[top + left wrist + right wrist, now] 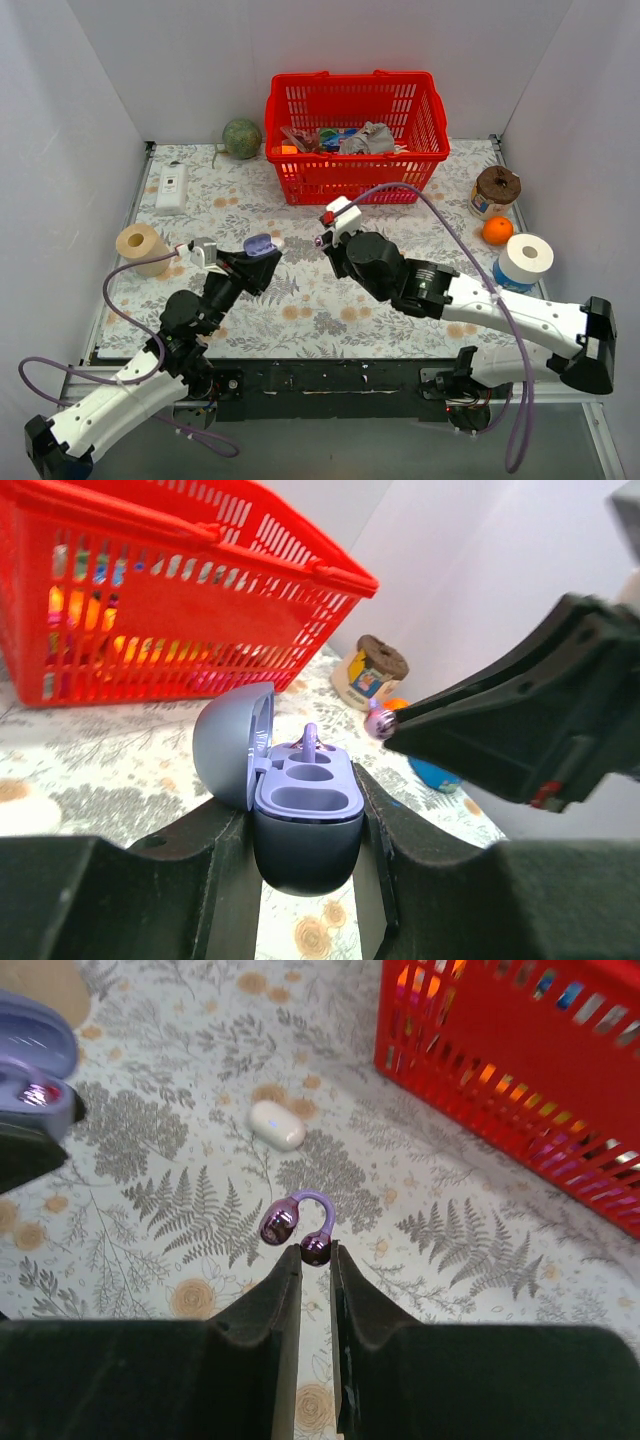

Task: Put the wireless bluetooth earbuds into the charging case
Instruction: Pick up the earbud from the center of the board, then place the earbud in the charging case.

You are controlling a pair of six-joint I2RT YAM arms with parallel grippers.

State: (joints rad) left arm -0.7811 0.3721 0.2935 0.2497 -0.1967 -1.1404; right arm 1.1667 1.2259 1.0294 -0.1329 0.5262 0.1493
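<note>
Earbud [278, 1226] beside open charging case [305, 835]
My right gripper [316, 1255] pinches it, just right of the case my left gripper [258, 252] clamps.

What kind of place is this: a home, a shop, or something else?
Probably a robot test cell: plain white walls box in a floral tabletop, with props like a red basket.

- Centre left of the top view: the charging case [259, 244] sits between the left gripper's [305, 822] fingers, above the table [300, 310].
- One earbud [309, 742] stands in the case's far slot.
- Just right of the case, apart from it: the second earbud [298, 1225], pinched at the right gripper's [316, 1260] tips.
- Upper centre, behind both: the basket [355, 130].
- An oval pebble [277, 1125] lies on the table, upper left of the second earbud in the right wrist view.
</note>
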